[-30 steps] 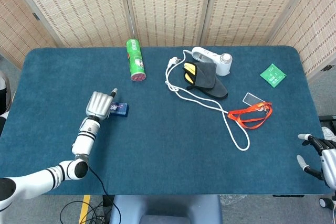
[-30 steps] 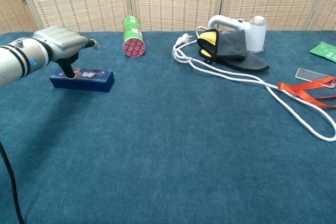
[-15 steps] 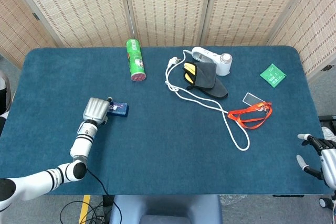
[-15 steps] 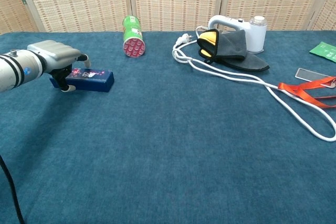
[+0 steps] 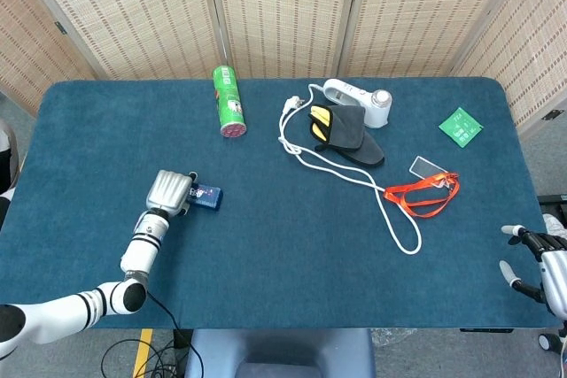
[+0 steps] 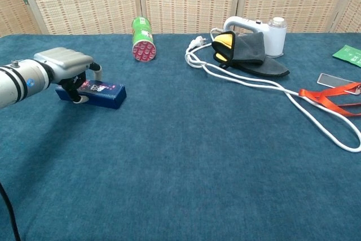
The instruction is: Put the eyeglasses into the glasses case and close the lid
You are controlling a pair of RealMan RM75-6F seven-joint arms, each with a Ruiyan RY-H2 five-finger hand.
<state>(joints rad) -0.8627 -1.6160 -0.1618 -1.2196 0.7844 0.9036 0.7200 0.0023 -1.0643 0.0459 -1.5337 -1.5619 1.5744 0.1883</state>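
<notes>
Gripping the closed glasses case (image 6: 95, 93) on the table (image 5: 292, 245), the left hand (image 6: 66, 65) is curling its fingers around it; no eyeglasses are showing, so the task is looking finished.

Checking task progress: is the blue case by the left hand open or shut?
Shut. The blue case lies flat on the table as one closed box with no raised lid; the left hand grips its end.

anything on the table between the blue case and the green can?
Nothing. In the head view only bare blue cloth lies between the blue case, held by the left hand, and the green can.
</notes>
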